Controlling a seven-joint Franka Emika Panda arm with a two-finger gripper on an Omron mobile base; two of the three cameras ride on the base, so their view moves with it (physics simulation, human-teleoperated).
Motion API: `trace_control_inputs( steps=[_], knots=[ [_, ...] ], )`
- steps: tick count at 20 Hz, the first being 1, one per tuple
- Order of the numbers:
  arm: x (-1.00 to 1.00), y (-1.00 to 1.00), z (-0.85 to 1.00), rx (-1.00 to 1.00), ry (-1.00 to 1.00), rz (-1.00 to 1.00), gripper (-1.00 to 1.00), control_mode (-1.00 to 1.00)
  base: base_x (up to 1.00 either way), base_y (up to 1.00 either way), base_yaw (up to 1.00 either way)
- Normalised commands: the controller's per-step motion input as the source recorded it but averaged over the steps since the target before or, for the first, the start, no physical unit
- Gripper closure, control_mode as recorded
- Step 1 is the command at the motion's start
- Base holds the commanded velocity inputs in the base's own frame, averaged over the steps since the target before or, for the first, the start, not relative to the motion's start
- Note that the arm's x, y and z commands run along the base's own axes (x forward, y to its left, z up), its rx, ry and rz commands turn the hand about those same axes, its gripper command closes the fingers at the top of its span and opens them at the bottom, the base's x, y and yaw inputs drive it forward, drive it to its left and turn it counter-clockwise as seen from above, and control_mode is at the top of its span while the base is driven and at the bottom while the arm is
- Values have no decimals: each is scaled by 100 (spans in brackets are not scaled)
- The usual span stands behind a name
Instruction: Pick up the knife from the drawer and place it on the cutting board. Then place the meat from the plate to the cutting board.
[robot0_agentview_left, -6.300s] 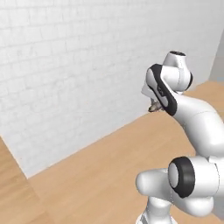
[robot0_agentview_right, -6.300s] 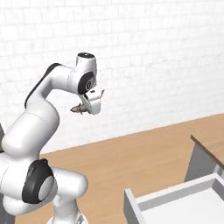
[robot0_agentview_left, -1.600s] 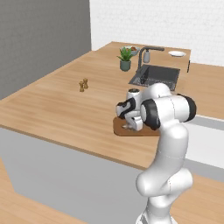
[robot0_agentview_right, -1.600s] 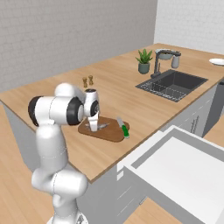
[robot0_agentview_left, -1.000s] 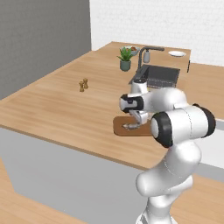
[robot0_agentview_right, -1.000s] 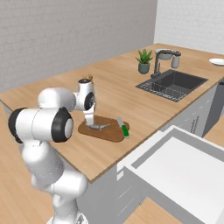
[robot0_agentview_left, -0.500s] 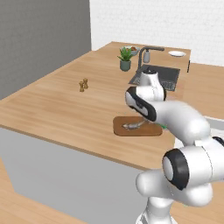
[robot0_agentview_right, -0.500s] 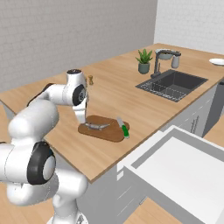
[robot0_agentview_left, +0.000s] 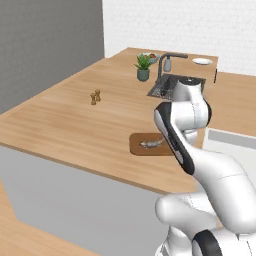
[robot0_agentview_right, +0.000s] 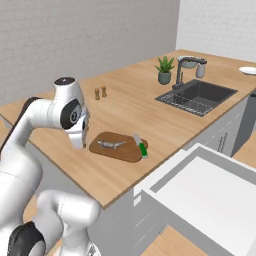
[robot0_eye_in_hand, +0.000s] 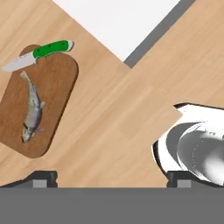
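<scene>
Gripper (robot0_eye_in_hand: 109, 180) wide open and empty at lower edge of hand view, seemingly because both loads are delivered: knife (robot0_eye_in_hand: 38, 54) and meat (robot0_eye_in_hand: 33, 109) lie on board (robot0_eye_in_hand: 57, 94), upper left.

We are looking down on light wooden worktop (robot0_eye_in_hand: 127, 109). Cutting board (robot0_eye_in_hand: 54, 94) lying at left. Meat (robot0_eye_in_hand: 33, 109), fish-shaped, resting along board's middle. Knife (robot0_eye_in_hand: 39, 54) lying across board's upper end, green handle overhanging onto worktop. White drawer (robot0_eye_in_hand: 118, 19) showing at top. Claw (robot0_eye_in_hand: 111, 178) tips standing wide apart.
</scene>
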Motion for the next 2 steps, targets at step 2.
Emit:
trace_control_inputs(
  steps=[2],
  knots=[
    [-86,-19,-2,0,-6,-3,-100,-100,0,0,0]
  ],
)
